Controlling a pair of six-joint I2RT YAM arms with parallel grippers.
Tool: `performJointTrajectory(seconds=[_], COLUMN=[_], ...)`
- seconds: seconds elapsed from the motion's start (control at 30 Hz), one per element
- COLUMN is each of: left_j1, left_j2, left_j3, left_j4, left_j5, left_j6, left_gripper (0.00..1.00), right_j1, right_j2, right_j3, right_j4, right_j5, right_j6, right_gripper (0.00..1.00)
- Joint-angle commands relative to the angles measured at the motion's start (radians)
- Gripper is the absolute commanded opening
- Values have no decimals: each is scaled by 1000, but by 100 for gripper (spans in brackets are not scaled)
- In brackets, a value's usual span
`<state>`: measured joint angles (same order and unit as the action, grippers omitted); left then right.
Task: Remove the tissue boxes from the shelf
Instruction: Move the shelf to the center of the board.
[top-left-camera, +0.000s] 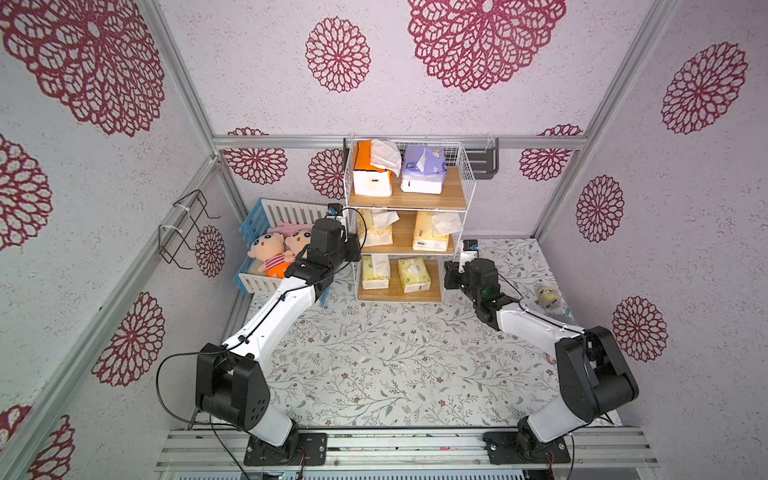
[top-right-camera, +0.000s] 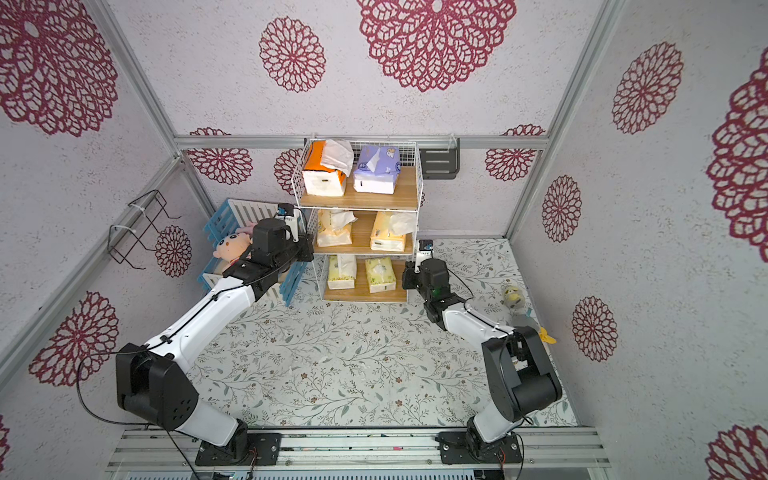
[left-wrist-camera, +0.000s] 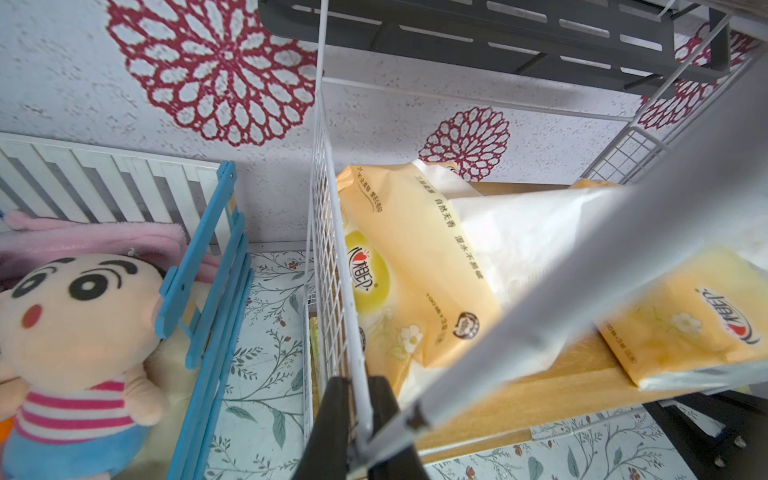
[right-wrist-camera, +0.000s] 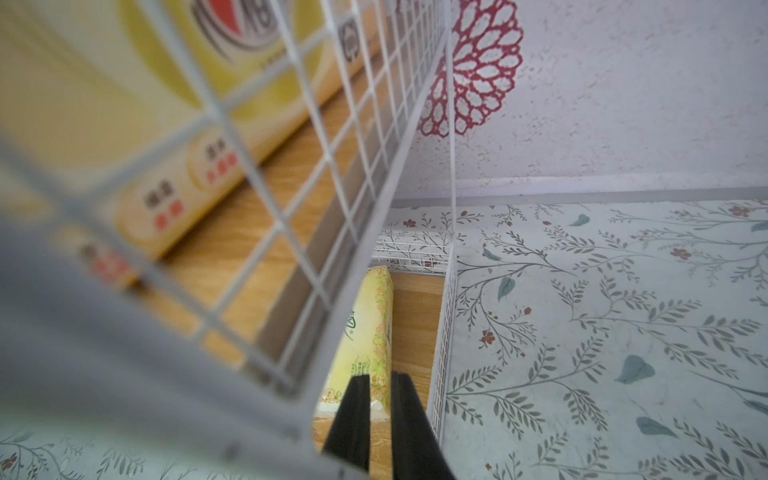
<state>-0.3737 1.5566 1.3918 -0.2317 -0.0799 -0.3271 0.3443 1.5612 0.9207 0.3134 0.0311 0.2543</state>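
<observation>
**Position of stock.** All six tissue boxes (top-left-camera: 424, 170) are sitting on the shelf (top-left-camera: 409, 200), two to each tier. None is lying on the table yet, so I judge the removal not begun.

**Governing relation.** The left gripper (left-wrist-camera: 359, 384) is standing at the shelf's front left corner, at middle-tier height. The left cream pack (left-wrist-camera: 415, 249) is lying just inside the wire side wall from it, its long axis running from the open front toward the back wall. The left arm is the nearer one to this pack. The grid is standing between claw and pack, so in my judgement any approach must come round by the open front.

**Left claw.** Closed and pinching the white corner wire of the shelf. It is holding no pack.

**Right claw.** The right gripper (right-wrist-camera: 380, 376) is sitting at the front right corner, at bottom-tier height. The right yellow-green pack (right-wrist-camera: 368, 324) is lying just beyond its tips, lengthwise into the shelf. The fingers are standing close together with a slim gap showing — whether they are clamping shelf wire cannot be told.
</observation>
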Motion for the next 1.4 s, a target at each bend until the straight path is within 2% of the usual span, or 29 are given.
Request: performJointTrajectory(seconds=[0.0, 0.33, 0.9, 0.93, 1.0, 1.03, 1.07, 1.1, 1.17, 1.27, 1.37], left_j1=[-81, -156, -182, -180, -180, -182, -182, -182, -182, -183, -187], left_j2=[-71, -142, -275, -279, -283, -284, -283, -283, -283, -290, -308], left_j3=[34, -7, -122, -127, -131, -130, -130, -129, -126, -125, -124], left_j4=[-30, -96, -150, -152, -160, -169, -178, -186, -201, -217, -232], left_j5=[111, 68, 38, 36, 34, 35, 35, 33, 37, 32, 17], left_j6=[-140, -139, -149, -150, -155, -160, -164, -167, -172, -178, -177], left_gripper=[1, 2, 5, 5, 6, 9, 19, 36, 46, 67, 78], right_j1=[22, 23, 56, 58, 64, 64, 65, 65, 64, 64, 65], right_j2=[-105, -181, -352, -361, -374, -381, -387, -395, -411, -437, -463], right_j3=[-18, -104, -266, -276, -296, -304, -308, -309, -306, -290, -253], right_j4=[-3, -43, -42, -40, -37, -38, -42, -49, -61, -86, -158], right_j5=[-19, -30, -55, -64, -65, -63, -58, -50, -39, -20, 10], right_j6=[26, 21, 63, 67, 79, 84, 86, 88, 87, 85, 93], right_gripper=[0, 1, 3, 4, 12, 18, 22, 28, 43, 57, 61])
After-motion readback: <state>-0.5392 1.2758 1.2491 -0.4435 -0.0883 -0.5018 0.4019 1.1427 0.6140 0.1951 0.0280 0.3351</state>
